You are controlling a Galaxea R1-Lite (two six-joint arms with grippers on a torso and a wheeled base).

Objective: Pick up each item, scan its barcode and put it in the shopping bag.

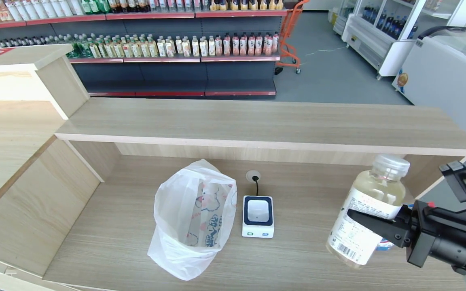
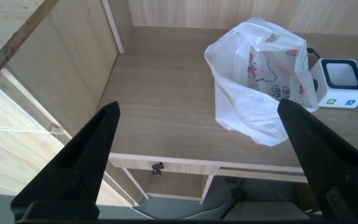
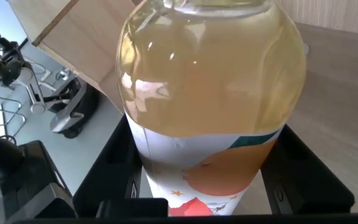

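My left gripper (image 2: 197,109) hangs wide open, well left of the scanner (image 1: 258,216) and nearer me than it. My right gripper (image 1: 368,223) is clamped round a bottle (image 1: 374,190) of pale drink, held tilted above the counter (image 1: 297,258), right of the scanner. The white bag (image 1: 176,242) stands open just left of the scanner, a printed packet (image 1: 208,218) inside

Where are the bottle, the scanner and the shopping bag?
bottle (image 1: 372,202), head view, on its white label.
scanner (image 1: 258,211), head view, on the window in its top.
shopping bag (image 1: 168,242), head view, on its white front wall.
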